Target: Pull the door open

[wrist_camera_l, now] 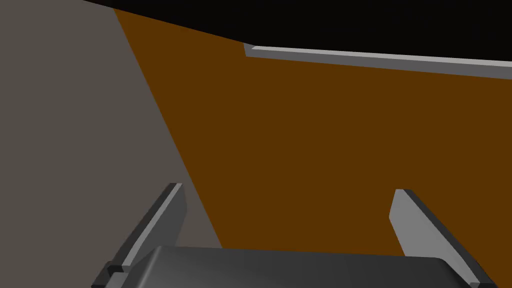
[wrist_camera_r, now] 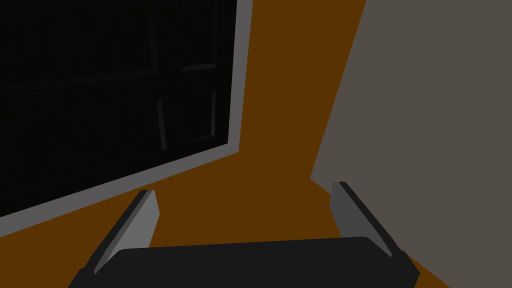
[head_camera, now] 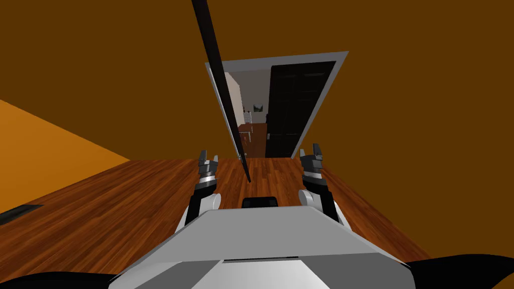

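Head view: dark door [head_camera: 227,95] stands edge-on between left claw [head_camera: 209,156] and right claw [head_camera: 309,150], nearer the left. Both claws wide, empty. Risk: left arm sweeping inward clips the leaf edge; rolling forward rams it.

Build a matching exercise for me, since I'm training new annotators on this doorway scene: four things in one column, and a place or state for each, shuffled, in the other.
Things
1. thin black door leaf seen edge-on
2. black panelled door leaf
3. light grey door frame
4. left gripper

Places or states
A. open, holding nothing
B. swung out toward the robot
C. borders the doorway in the brown wall
D. fills the doorway's right half

Pairs: 1-B, 2-D, 3-C, 4-A
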You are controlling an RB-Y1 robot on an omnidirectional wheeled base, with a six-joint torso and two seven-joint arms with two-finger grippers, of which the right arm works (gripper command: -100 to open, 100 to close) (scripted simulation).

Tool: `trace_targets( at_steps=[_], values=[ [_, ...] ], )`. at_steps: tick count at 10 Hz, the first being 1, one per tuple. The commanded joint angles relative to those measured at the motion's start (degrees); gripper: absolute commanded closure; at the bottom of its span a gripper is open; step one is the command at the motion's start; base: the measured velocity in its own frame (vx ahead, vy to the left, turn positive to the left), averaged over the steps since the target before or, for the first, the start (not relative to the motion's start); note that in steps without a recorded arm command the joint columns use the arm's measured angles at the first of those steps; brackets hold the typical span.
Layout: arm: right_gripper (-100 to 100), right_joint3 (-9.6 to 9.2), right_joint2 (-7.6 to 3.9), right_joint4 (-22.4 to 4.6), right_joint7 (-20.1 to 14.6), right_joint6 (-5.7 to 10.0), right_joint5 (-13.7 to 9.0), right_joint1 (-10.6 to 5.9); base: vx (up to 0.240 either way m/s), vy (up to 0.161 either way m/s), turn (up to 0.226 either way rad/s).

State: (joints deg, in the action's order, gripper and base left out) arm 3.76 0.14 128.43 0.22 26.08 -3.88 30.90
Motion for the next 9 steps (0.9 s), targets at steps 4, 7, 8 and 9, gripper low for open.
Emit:
trace_targets(
  at_steps=[4, 7, 8, 9],
  values=[
    [-100, -1.33, -1.5, -5.6, 1.0, 1.3, -1.4, -2.48, 0.105, -0.056, -0.021],
    [-100, -2.32, -2.34, -9.8, 1.7, 2.25, -2.4, -4.3, 0.134, -0.07, -0.018],
    [-100, -2.56, -2.51, -10.8, 1.9, 2.48, -2.6, -4.75, 0.099, -0.05, -0.013],
    [-100, -2.8, -2.68, -11.9, 2.0, 2.72, -2.9, -5.21, 0.09, -0.029, -0.01]
  ],
)
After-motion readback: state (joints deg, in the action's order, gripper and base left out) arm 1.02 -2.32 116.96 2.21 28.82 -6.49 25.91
